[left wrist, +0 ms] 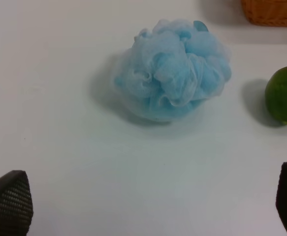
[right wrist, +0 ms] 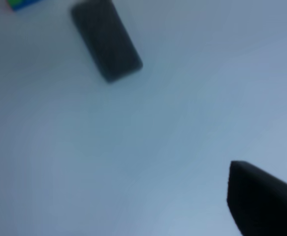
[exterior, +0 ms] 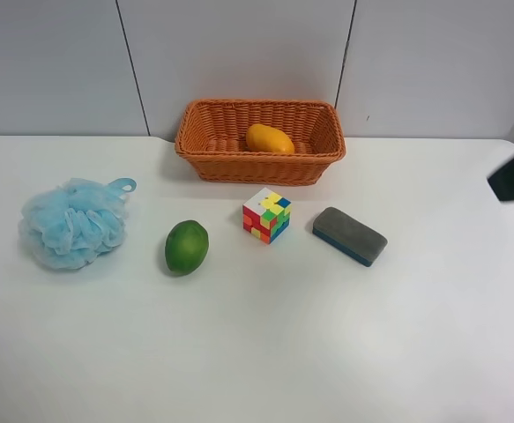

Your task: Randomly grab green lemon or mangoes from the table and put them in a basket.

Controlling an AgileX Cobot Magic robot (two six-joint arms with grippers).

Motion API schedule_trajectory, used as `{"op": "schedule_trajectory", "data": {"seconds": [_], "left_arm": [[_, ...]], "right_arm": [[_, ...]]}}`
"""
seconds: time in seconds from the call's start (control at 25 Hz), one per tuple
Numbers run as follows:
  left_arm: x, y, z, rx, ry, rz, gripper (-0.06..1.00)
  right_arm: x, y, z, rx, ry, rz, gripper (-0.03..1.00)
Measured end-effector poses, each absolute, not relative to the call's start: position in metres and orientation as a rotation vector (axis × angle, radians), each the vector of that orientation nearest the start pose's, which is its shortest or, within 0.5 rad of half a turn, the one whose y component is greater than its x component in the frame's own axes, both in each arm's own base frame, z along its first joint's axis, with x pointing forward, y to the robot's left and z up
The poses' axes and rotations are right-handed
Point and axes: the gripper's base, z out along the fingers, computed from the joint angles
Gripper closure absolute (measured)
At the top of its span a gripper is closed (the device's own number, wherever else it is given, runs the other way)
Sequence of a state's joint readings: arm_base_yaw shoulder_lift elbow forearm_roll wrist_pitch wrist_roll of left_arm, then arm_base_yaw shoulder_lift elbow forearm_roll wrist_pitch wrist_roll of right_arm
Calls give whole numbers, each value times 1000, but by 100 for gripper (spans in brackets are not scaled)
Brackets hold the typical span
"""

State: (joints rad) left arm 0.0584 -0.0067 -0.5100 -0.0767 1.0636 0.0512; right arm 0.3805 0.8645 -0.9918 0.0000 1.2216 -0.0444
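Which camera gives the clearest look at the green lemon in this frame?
The exterior high view: the green lemon shows whole and sharp on the table, between the blue bath pouf and the colour cube. The left wrist view catches it too, but cut off by the picture's edge. The right wrist view does not show it.

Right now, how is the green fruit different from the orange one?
The lemon is dark green; the mango is orange-yellow. The lemon sits out on the table, beside the blue pouf, while the mango lies inside the basket. The lemon looks rounder, the mango longer. Both are smooth, and no hand touches either.
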Motion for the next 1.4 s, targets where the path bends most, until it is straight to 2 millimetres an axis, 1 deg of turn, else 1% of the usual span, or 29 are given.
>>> {"op": "schedule_trajectory", "data": {"seconds": [0.16,0.24,0.36,0.48,0.64,0.72,0.84,0.92,1.4], "left_arm": [[-7,-7,280,-3,2028,-22,-5],[-7,-7,280,-3,2028,-22,-5],[-7,-7,280,-3,2028,-22,-5],[-7,-7,280,-3,2028,-22,-5],[-7,-7,280,-3,2028,-22,-5],[-7,-7,280,-3,2028,-22,-5],[-7,-7,280,-3,2028,-22,-5],[-7,-7,280,-3,2028,-22,-5],[-7,-7,280,-3,2028,-22,-5]], "right_arm": [[88,35,324,-549,2545,121,-2],[73,28,304,-526,2559,122,-2],[54,16,283,-424,2542,100,-2],[39,7,272,-288,2467,61,-2],[20,1,276,-126,2271,12,-2],[11,0,275,-76,2178,-11,-2],[0,0,272,-46,2087,-27,-2],[-3,0,271,-43,2067,-29,-2],[-3,0,271,-43,2067,-29,-2]]}}
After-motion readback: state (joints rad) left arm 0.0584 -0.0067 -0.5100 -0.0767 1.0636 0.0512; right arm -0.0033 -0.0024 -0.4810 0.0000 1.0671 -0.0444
